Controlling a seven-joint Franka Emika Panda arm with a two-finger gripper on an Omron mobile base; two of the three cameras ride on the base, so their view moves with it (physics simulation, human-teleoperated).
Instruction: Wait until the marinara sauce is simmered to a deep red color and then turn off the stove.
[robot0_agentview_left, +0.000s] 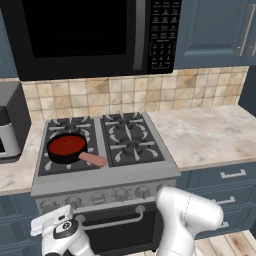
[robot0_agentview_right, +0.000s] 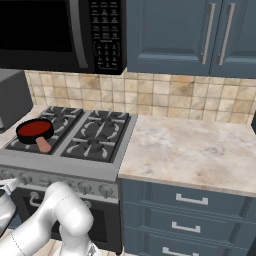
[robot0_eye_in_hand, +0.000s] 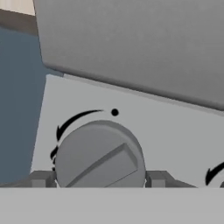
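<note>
A: Where is the marinara sauce (robot0_agentview_left: 66, 145) now?

B: It lies in the small black pan (robot0_agentview_left: 66, 155) on the near left burner of the stove (robot0_agentview_left: 120, 176); the pinkish handle (robot0_agentview_left: 93, 159) points to the near right; the colour already looks quite a deep red to me, but this is only my judgement.

A: And the pincer (robot0_eye_in_hand: 100, 180)?

B: It is released, the jaws standing wide; in the hand view one fingertip (robot0_eye_in_hand: 41, 178) is on each side of a round grey knob (robot0_eye_in_hand: 99, 155) on the front panel, at the left end of the row; I cannot tell if the tips touch it.

A: What can go wrong?

B: Several things, I think; if the jaws clench too near the edge of the knob, they may slip off it when turning; the knob is smooth and round, only the raised bar gives hold; also this knob must be the one for the pan's burner, and I cannot confirm that; a second knob (robot0_eye_in_hand: 217, 173) shows just at the right; and turning too early leaves the sauce pale.
</note>
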